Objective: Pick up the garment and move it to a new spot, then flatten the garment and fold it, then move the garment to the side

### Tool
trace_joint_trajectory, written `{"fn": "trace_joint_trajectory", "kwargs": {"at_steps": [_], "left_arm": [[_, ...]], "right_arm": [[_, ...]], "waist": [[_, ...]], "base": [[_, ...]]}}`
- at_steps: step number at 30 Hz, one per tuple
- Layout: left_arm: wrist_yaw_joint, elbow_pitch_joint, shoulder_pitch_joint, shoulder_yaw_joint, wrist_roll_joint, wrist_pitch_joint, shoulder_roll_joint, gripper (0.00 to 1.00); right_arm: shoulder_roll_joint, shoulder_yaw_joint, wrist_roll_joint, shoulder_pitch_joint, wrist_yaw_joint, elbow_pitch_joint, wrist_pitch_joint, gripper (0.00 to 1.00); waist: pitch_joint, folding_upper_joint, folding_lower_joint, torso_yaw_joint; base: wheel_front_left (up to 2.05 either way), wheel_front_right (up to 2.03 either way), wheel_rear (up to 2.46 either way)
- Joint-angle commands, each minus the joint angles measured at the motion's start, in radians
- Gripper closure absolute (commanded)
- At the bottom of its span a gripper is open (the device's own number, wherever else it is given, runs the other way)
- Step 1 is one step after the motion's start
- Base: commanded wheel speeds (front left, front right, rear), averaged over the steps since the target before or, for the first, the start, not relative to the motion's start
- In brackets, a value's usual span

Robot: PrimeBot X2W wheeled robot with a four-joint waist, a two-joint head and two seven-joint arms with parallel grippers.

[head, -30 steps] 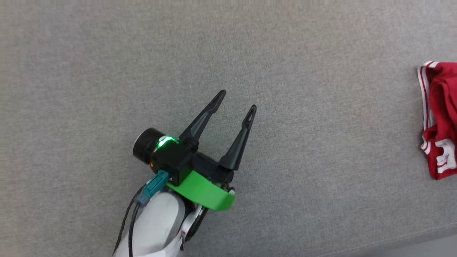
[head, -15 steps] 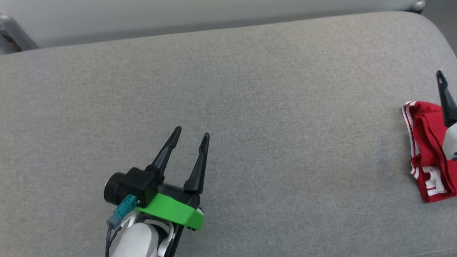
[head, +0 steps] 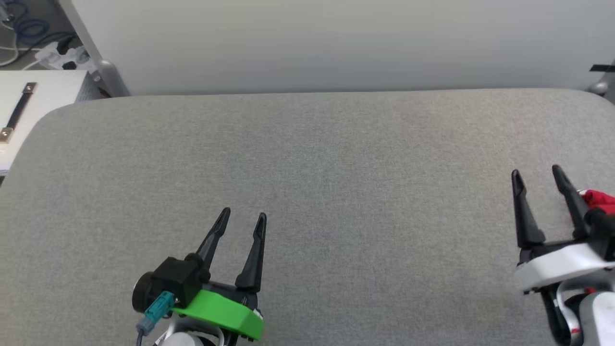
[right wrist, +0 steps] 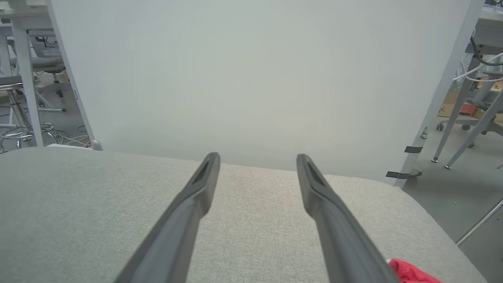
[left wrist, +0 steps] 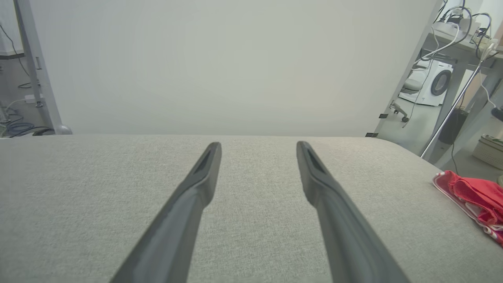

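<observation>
**Clerk:** Item one. Red jersey garment [head: 597, 199] with red-and-white striped trim, folded into a bundle. No print shows.

**Checker:** Location?

**Clerk:** Just beside the outer finger of the right pincer [head: 536, 171], on its right and partly hidden behind that finger. In the right wrist view a scrap of red sits low, to the right of the finger. It lies well apart from the left pincer [head: 244, 214], far off to that pincer's right.

**Checker:** Condition of the pincers?

**Clerk:** Right: two long dark fingers spread wide, nothing between them. Left: the same, spread wide and empty, over bare cloth.

**Checker:** Item two?

**Clerk:** Grey woven padded surface [head: 336, 168] with rounded corners, under both pincers. The garment lies near its right end. Item three: plain white back panel [head: 336, 43], beyond the fingertips.

**Checker:** Hazards?

**Clerk:** As I judge it, three.
- The garment is off to the side of the right pincer's gap, so closing from here would catch nothing.
- A sideways reach could push the bundle towards the near right edge and off it.
- A pinch on the trim or a single layer would likely lift the bundle lopsided, leaving twists that make flattening harder.

The finger also hides part of the bundle from the head view, so aim is uncertain.
</observation>
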Motion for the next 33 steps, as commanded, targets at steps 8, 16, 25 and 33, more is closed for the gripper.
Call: {"fn": "trace_joint_trajectory", "kwargs": {"at_steps": [8, 16, 25, 33], "left_arm": [[-0.003, 0.022, 0.065, 0.008, 0.025, -0.006, -0.009, 0.00], [-0.003, 0.053, 0.089, 0.009, 0.060, -0.006, -0.010, 0.00], [-0.003, 0.038, 0.088, 0.038, 0.102, -0.006, -0.022, 0.00], [-0.003, 0.036, 0.088, 0.048, 0.120, -0.006, -0.031, 0.00]], "right_arm": [[0.136, -0.012, -0.044, 0.137, -0.002, 0.018, -0.087, 0.00], [0.171, 0.012, -0.061, 0.177, -0.002, 0.054, -0.109, 0.00], [0.185, 0.020, -0.065, 0.176, -0.002, 0.045, -0.111, 0.00], [0.189, 0.018, -0.067, 0.173, -0.002, 0.040, -0.111, 0.00]], "waist": [[-0.065, 0.0000, 0.0001, 0.070], [-0.069, 0.0000, 0.0001, 0.073], [-0.060, 0.0000, 0.0001, 0.069], [-0.054, 0.0000, 0.0001, 0.066]], "base": [[0.00, 0.00, 0.00], [0.00, 0.00, 0.00], [0.00, 0.00, 0.00], [0.00, 0.00, 0.00]]}}
